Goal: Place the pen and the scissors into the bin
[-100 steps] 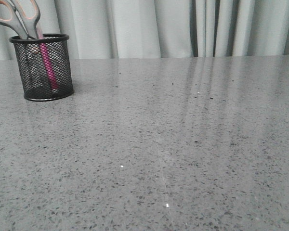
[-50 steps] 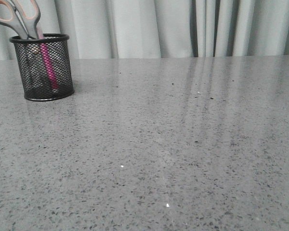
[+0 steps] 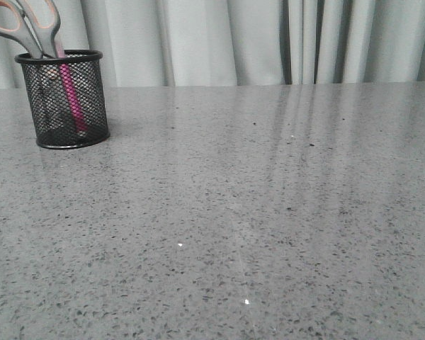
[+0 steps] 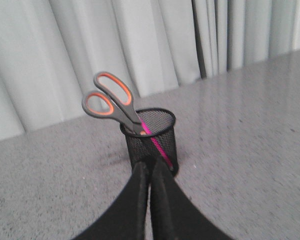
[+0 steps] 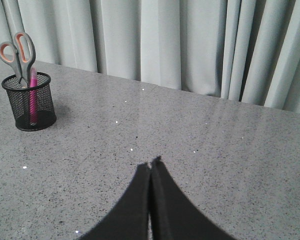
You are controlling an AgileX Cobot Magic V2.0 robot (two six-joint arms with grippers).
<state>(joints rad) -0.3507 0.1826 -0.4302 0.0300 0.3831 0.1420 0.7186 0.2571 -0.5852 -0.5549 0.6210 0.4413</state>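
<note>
The scissors point(image 3: 27, 25) and the slim, light pen point(image 3: 72, 95) already stood in the bin point(image 3: 64, 99), stiff handles jutting above its rim as the obvious hold, while my left gripper point(image 4: 150, 165) and right gripper point(image 5: 150, 165) were pressed closed, empty.

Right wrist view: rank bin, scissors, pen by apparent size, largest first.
1. bin
2. scissors, though the blades are hidden inside the bin, so its full size is unsure
3. pen, slimmest, seen mostly through the mesh
</note>
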